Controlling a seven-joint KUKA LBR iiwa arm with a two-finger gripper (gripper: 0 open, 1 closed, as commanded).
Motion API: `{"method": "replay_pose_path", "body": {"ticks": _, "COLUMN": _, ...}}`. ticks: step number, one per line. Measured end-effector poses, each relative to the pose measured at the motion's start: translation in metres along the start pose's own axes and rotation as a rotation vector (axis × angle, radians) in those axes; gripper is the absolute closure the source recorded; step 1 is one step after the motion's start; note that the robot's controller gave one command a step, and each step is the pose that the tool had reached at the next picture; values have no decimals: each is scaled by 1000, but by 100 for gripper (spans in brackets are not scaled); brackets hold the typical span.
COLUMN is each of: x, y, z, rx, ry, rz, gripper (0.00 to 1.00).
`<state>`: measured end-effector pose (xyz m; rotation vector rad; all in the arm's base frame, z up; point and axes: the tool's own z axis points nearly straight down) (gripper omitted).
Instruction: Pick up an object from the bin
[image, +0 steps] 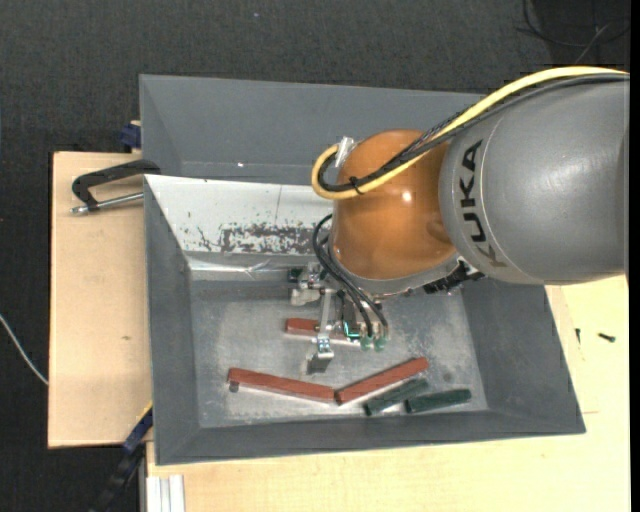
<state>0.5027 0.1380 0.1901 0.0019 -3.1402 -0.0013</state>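
While the end effector (323, 350) is hanging low in the bin (180, 330), its state not being discernible, a small reddish-brown block (298, 326) is lying just beside it on the view's left, probably light and stiff, best gripped across its narrow sides.

We see a grey arm (560, 180) lettered KUKA, a glossy orange cover (385, 215), a yellow cable (500, 95) and a small metal gripper (322, 352).

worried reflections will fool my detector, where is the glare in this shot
In the camera view, strong glare whitens the back wall of the bin; same view, soft highlights sit on the orange wrist cover and the grey arm; the reddish sticks and dark green pens at the front look evenly lit, glare-free.
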Motion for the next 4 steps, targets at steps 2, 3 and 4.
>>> {"method": "replay_pose_path", "body": {"ticks": 2, "x": 1, "y": 11, "z": 113, "rx": -4, "ry": -5, "rz": 26, "gripper": 100}}
{"method": "replay_pose_path", "body": {"ticks": 3, "x": 1, "y": 11, "z": 113, "rx": -4, "ry": -5, "rz": 27, "gripper": 100}}
{"method": "replay_pose_path", "body": {"ticks": 4, "x": -19, "y": 34, "z": -34, "rx": -2, "ry": -8, "rz": -47, "gripper": 100}}
